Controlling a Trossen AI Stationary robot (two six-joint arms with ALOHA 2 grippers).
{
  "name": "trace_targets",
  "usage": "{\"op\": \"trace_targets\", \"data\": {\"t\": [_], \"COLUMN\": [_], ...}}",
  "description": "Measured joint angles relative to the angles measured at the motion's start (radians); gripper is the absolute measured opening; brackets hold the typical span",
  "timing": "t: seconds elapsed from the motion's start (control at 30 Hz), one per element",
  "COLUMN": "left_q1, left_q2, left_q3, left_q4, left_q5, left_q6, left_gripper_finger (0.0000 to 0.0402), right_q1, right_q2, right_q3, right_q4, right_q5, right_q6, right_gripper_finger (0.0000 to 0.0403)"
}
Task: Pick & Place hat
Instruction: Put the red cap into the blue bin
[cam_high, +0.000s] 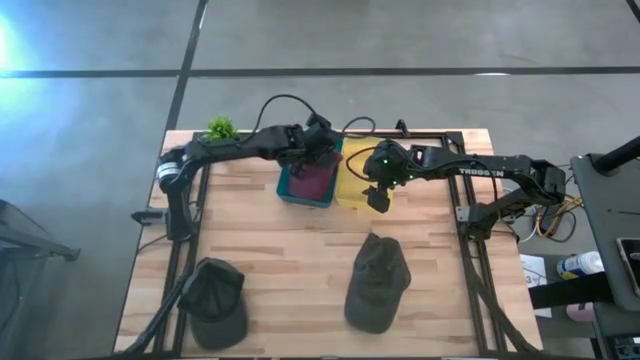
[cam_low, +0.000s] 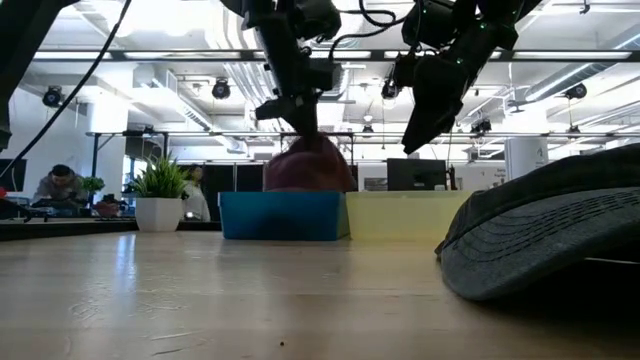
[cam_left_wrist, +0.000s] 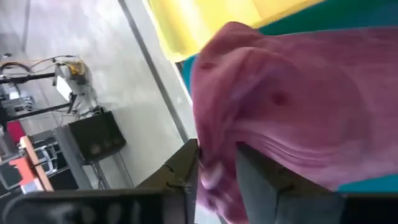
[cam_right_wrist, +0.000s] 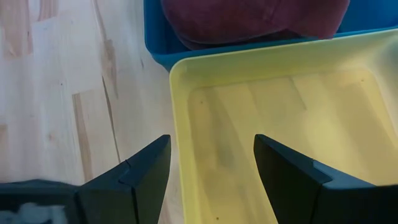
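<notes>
**One hat binned, two left on the tabletop**

Over the blue plastic bin (cam_high: 306, 187), the left gripper (cam_left_wrist: 217, 168) has its fingers (cam_left_wrist: 183, 171) around a fold of the maroon fabric hat (cam_left_wrist: 280, 106), loosening by the look of it; the hat lies in the bin. The right gripper (cam_right_wrist: 211, 165) hangs fingers spread over the empty yellow bin (cam_right_wrist: 261, 112). Two dark caps, one olive (cam_high: 377, 283) and one blackish (cam_high: 215, 298), wait on the wooden tabletop (cam_high: 290, 260) (so roughly a third done). "TROSSEN" reads on the right arm (cam_high: 480, 170).

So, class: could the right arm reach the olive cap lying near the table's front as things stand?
Probably yes. The right gripper hangs open and empty over the yellow bin, and the olive cap lies on bare table in front of it, with nothing between. The left gripper is busy at the blue bin.
</notes>
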Motion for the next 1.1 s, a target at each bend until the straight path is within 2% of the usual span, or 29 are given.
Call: {"op": "trace_targets", "data": {"t": [0.13,0.37,0.47,0.53,0.67,0.77,0.93,1.1], "left_q1": [0.0,-0.003,-0.003,0.008,0.054,0.099,0.182,0.25], "left_q2": [0.0,-0.002,-0.018,-0.044,-0.107,-0.158,-0.188,-0.187], "left_q3": [-0.015,0.021,0.054,0.06,0.036,-0.021,-0.159,-0.27], "left_q4": [-0.002,-0.001,-0.011,-0.042,-0.152,-0.13,0.063,0.154], "left_q5": [-0.028,-0.15,-0.171,-0.113,0.091,0.152,0.155,0.157], "left_q6": [0.003,-0.006,-0.113,-0.264,-0.591,-0.778,-0.854,-0.871], "left_gripper_finger": [0.0113,0.0115,0.0115,0.0115,0.0115,0.0115,0.0115,0.0115], "right_q1": [0.0,-0.006,-0.035,-0.072,-0.151,-0.172,-0.176,-0.207], "right_q2": [0.0,-0.001,-0.007,-0.006,0.036,0.096,0.242,0.395], "right_q3": [0.0,0.0,0.0,0.0,0.011,0.053,0.166,0.277], "right_q4": [0.0,0.006,0.053,0.098,0.144,0.153,0.182,0.177], "right_q5": [0.0,-0.004,-0.003,-0.002,-0.009,-0.02,-0.026,-0.016], "right_q6": [0.0,0.017,0.024,0.03,0.049,0.01,-0.067,-0.089], "right_gripper_finger": [0.0226,0.0226,0.0226,0.0226,0.0226,0.0226,0.0226,0.0226]}}
